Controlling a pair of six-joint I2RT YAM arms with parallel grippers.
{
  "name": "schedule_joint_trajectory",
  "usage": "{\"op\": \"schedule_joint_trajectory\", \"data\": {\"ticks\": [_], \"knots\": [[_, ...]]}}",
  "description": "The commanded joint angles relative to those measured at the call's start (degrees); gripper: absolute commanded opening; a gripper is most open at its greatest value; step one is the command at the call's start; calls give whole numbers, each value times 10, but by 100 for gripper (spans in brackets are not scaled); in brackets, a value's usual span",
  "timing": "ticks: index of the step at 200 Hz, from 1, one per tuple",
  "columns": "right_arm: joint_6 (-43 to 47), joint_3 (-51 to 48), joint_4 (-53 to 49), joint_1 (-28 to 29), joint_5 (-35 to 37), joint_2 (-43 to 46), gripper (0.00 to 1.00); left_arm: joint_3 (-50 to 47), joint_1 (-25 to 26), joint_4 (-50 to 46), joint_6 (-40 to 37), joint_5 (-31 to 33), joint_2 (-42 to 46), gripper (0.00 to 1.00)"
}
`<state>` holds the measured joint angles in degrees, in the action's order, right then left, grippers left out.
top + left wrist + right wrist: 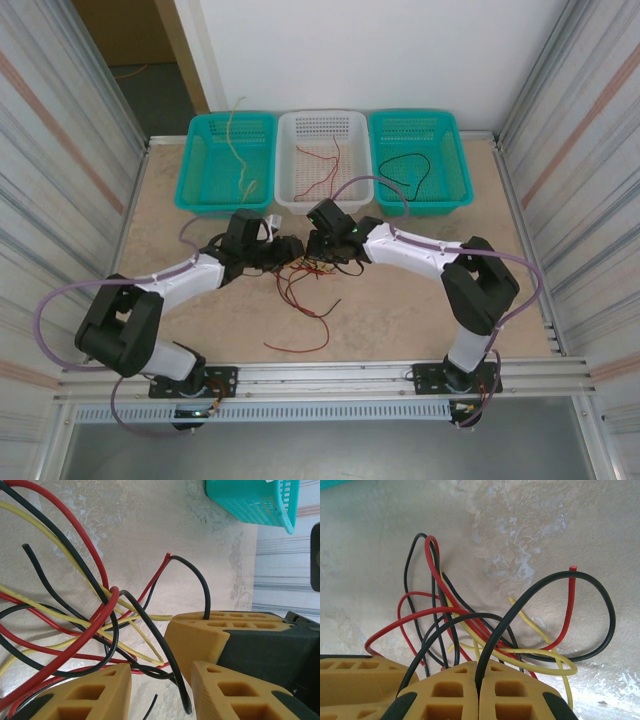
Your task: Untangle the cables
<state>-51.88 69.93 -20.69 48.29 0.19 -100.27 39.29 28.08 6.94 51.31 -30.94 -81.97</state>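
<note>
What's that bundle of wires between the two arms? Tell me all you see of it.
The cables are thin, glossy wires in red, black and yellow, looped through one another in a loose knot on the tan table, cut ends poking out. The right gripper is shut on one black wire; the left gripper stands open, a black strand running between its fingers. Red loops trail toward the table's near edge.

Overhead view from behind; wrist cameras close over shared cables [102, 622]
</note>
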Motion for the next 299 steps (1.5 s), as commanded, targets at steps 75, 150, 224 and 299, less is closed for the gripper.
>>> {"op": "schedule_joint_trajectory", "data": {"ticks": [75, 150, 224, 299], "knots": [[25, -5, -15, 14, 30, 80, 0, -9, 2, -12, 8, 2, 1, 0], [84, 10, -104, -34, 85, 266, 0, -60, -27, -209, -6, 189, 91, 0], [116, 42, -205, -151, 78, 404, 0, -48, -30, -225, 5, 162, 105, 0], [154, 104, -219, -259, -24, 360, 0, 75, 58, -215, -32, 127, 89, 0]]}}
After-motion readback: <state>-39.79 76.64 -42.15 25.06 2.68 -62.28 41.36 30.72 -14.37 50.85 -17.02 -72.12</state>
